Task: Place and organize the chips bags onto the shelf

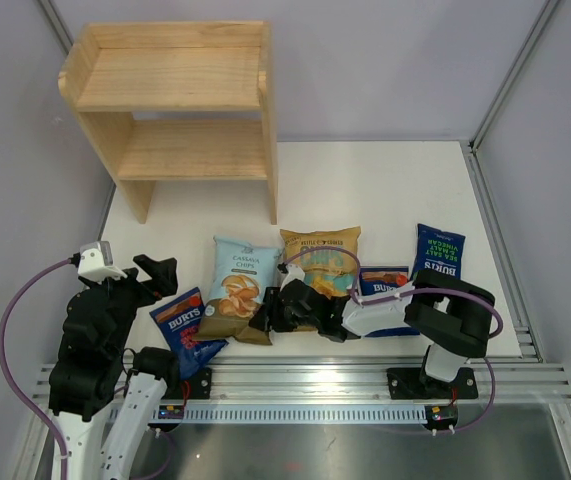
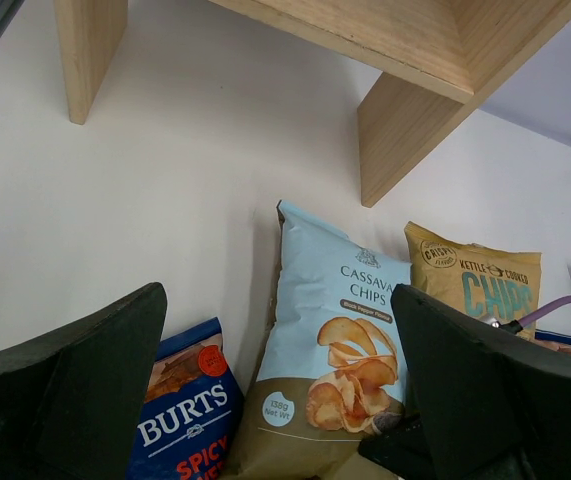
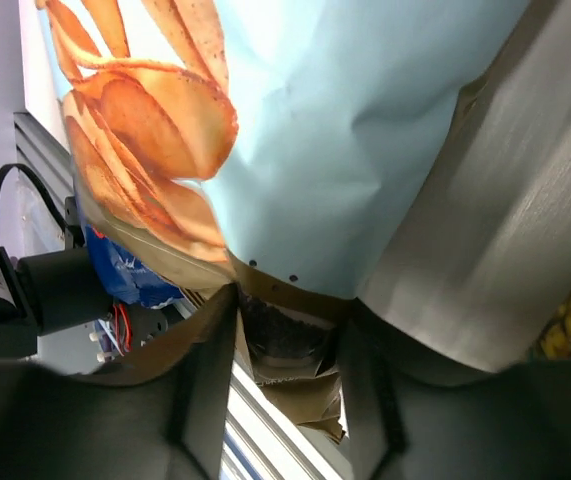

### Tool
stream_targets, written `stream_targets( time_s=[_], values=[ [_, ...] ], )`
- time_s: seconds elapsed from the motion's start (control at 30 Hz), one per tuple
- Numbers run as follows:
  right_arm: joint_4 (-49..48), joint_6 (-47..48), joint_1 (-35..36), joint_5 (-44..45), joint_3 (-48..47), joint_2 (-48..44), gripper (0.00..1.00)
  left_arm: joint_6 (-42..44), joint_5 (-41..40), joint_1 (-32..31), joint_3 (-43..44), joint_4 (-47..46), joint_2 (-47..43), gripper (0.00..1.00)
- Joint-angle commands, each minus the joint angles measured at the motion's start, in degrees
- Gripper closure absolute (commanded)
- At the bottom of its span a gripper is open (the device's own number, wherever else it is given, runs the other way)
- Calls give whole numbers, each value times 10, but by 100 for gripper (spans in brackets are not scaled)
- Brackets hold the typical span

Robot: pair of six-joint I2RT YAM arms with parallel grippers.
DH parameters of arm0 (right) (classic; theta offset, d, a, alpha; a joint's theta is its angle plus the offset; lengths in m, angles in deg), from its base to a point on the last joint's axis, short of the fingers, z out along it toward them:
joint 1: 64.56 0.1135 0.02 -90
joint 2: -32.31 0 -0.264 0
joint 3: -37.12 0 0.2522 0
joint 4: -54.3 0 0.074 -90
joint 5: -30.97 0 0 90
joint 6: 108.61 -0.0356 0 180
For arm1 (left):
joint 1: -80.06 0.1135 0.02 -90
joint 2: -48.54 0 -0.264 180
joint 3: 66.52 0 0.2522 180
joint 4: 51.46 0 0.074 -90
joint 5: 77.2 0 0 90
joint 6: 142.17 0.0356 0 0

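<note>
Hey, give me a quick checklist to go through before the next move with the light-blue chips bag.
1. The right gripper straddles the right side edge of the light-blue bag: ok.
2. Grip is firm enough to lift: cannot tell. The fingers sit close on either side of the edge, but contact is unclear.
3. The left gripper is open and holds nothing: ok.
4. Both tiers of the shelf are free for a bag: ok.
5. The yellow bag is clear of the light-blue bag: cannot tell. Their edges lie side by side, and the right arm covers the yellow bag's lower part.
</note>
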Motion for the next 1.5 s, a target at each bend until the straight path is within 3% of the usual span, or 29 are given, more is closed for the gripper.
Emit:
stream_targets(
  time_s=[0.0,0.17,0.27,0.67,0.83,0.93,1.03,1.07,1.1,1.17,1.23,1.33,1.47],
  values=[
    [-25,18,7,-1,13,-16,57,0,-4,3,-3,-24,8,1],
    [-31,60,7,2,22,-59,79,1,-4,4,-3,-24,8,1],
    [-39,96,7,1,25,-89,87,0,-6,3,-3,-23,7,1],
    [38,217,7,73,-4,-229,99,4,12,3,4,-21,17,1],
    [88,218,7,125,-4,-308,99,-3,114,3,25,-18,34,1],
    [112,187,7,182,11,-366,99,-60,332,3,-23,-99,25,1],
    [117,131,7,249,44,-434,100,-196,472,3,-142,-304,-1,1],
    [119,117,7,265,50,-467,100,-239,483,3,-174,-433,-25,1],
    [125,96,7,280,61,-483,100,-323,490,3,-246,-504,-37,1],
    [125,87,7,313,68,-519,100,-395,470,2,-312,-679,-66,1],
    [123,90,7,331,63,-532,100,-468,428,1,-378,-759,-68,1],
    [132,96,7,340,36,-530,100,-498,380,-16,-415,-853,-48,1],
    [123,77,7,361,4,-487,100,-464,327,-77,-414,-927,18,1]
  ],
)
